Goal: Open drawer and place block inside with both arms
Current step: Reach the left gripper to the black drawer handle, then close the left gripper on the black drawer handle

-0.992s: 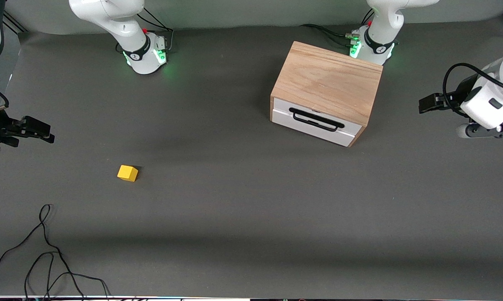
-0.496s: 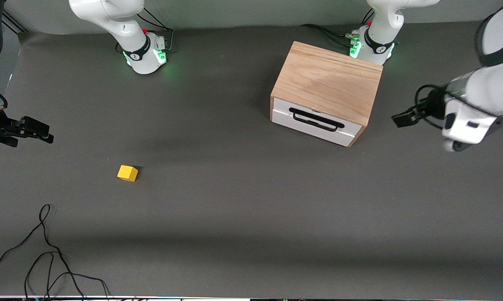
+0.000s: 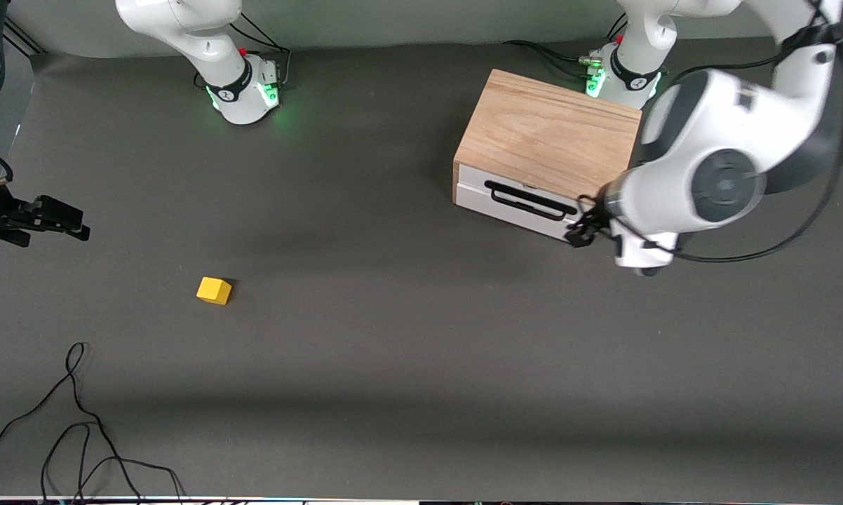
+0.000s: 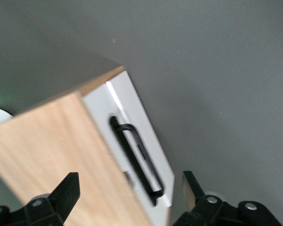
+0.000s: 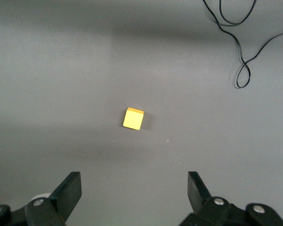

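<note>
- The cabinet is a light oak-grain box with a smooth flat top; its white drawer carries a long black bar handle and sits closed.
- The block is a small bright yellow cube on the matte grey tabletop.
- The left gripper hangs just beside the drawer front's corner at the left arm's end, fingers apart; in its wrist view the handle lies between the spread fingers.
- The right gripper waits at the table's edge, fingers apart, holding nothing; the block lies on bare cloth well apart from it.
- A loose black cable curls on the tabletop, nearer the front camera than the block.
</note>
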`<state>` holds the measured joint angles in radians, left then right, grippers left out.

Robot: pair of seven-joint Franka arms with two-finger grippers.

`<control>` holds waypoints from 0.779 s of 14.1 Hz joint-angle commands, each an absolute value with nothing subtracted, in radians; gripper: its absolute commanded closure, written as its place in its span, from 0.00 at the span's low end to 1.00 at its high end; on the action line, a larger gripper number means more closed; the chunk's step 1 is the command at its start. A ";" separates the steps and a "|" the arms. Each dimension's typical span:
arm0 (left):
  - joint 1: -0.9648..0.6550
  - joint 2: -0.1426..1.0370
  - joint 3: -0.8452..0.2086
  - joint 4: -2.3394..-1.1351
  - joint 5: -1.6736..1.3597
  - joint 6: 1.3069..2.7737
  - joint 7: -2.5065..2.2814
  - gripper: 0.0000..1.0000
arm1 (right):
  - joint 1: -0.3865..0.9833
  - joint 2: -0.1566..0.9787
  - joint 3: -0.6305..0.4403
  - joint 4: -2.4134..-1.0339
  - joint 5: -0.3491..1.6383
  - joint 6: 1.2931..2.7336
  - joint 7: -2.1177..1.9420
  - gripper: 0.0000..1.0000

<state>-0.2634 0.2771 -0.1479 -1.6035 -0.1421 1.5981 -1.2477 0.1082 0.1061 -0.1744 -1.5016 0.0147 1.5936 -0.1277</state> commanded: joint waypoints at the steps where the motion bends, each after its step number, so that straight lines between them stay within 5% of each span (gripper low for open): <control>1: -0.308 0.287 -0.133 -1.690 -0.124 1.713 -1.328 0.03 | 0.107 0.112 -0.173 -1.486 0.003 1.597 -0.112 0.00; 6: -0.334 0.296 -0.133 -1.876 -0.123 1.916 -1.405 0.03 | 0.109 0.113 -0.173 -1.488 0.005 1.597 -0.112 0.00; 11: -0.368 0.316 -0.133 -1.916 -0.123 1.962 -1.465 0.03 | 0.109 0.126 -0.172 -1.485 0.006 1.600 -0.112 0.00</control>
<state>-0.3483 0.3279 -0.1473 -1.8928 -0.1357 1.9460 -1.4355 0.1084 0.1123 -0.1744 -1.5016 0.0147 1.5938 -0.1277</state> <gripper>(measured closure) 0.031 0.000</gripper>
